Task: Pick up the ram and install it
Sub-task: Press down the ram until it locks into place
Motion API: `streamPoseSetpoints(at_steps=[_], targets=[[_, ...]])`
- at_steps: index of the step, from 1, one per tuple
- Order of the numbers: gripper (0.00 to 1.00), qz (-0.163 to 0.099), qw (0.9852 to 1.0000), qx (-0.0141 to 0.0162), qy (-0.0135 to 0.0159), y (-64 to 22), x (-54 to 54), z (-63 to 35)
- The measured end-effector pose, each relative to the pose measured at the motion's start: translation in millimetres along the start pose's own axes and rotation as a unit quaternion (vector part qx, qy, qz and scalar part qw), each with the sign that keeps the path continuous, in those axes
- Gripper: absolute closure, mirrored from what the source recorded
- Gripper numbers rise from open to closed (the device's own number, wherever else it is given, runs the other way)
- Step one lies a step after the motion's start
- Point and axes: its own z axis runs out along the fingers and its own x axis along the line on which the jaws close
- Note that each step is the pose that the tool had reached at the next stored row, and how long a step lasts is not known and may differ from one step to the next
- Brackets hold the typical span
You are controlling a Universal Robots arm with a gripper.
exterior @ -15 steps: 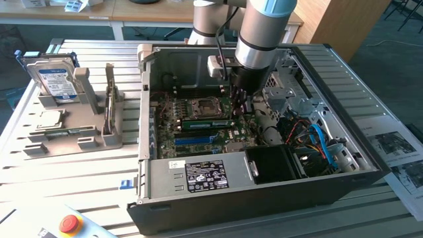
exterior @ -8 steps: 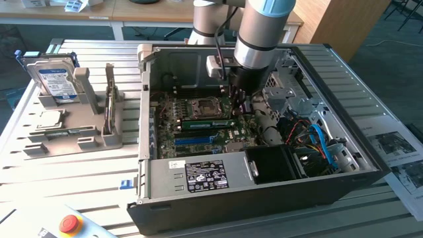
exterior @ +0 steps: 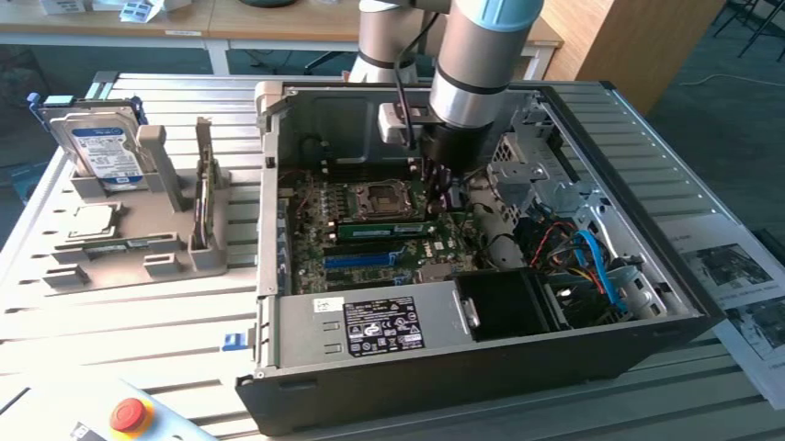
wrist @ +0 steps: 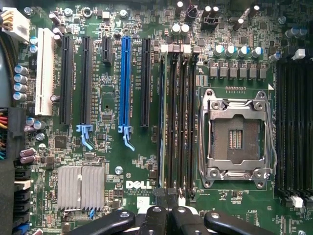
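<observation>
Exterior high oblique; wrist close above motherboard [wrist: 112, 161]

One open computer case [exterior: 491, 367] sits on the counter [exterior: 135, 322], with one robot arm [exterior: 484, 55] reaching into it. On the grey holder [exterior: 135, 262] beside it I count one hard drive [exterior: 105, 152], one square silver processor [exterior: 92, 220] and one ram stick [exterior: 204, 197] on edge. One red button [exterior: 129, 415] sits near the front. On the motherboard [wrist: 234, 215]: one blue slot [wrist: 125, 83], one white slot [wrist: 45, 71], one empty processor socket [wrist: 237, 137], one finned heatsink [wrist: 80, 187].

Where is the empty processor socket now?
In the exterior view the processor socket sits on the motherboard inside the case, just to that view's left of the gripper, beside the memory slots.
</observation>
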Motion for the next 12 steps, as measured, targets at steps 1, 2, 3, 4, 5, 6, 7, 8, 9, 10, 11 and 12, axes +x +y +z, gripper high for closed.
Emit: streamPoseSetpoints(at_steps=[1,2,3,4,5,6,7,8,9,10,11,12], targets=[[0.89,0.0,1.0,0.0,0.0,0.8,0.0,0.0],[0.89,0.0,1.0,0.0,0.0,1.5,0.0,0.0],[0.89,0.0,1.0,0.0,0.0,2.3,0.0,0.1],[0.89,0.0,1.0,0.0,-0.0001,3.1,0.0,0.1],[0.89,0.0,1.0,0.0,-0.0001,3.9,0.0,0.1],[0.89,0.0,1.0,0.0,-0.0001,4.7,0.0,0.1],[0.89,0.0,1.0,0.0,-0.0001,5.5,0.0,0.2],[0.89,0.0,1.0,0.0,0.0,6.3,0.0,0.2],[0.89,0.0,1.0,0.0,-0.0001,7.1,0.0,0.2],[0.89,0.0,1.0,0.0,0.0,8.1,0.0,0.2],[0.89,0.0,1.0,0.0,-0.0001,8.9,0.0,0.2],[0.89,0.0,1.0,0.0,-0.0001,9.8,0.0,0.3]])
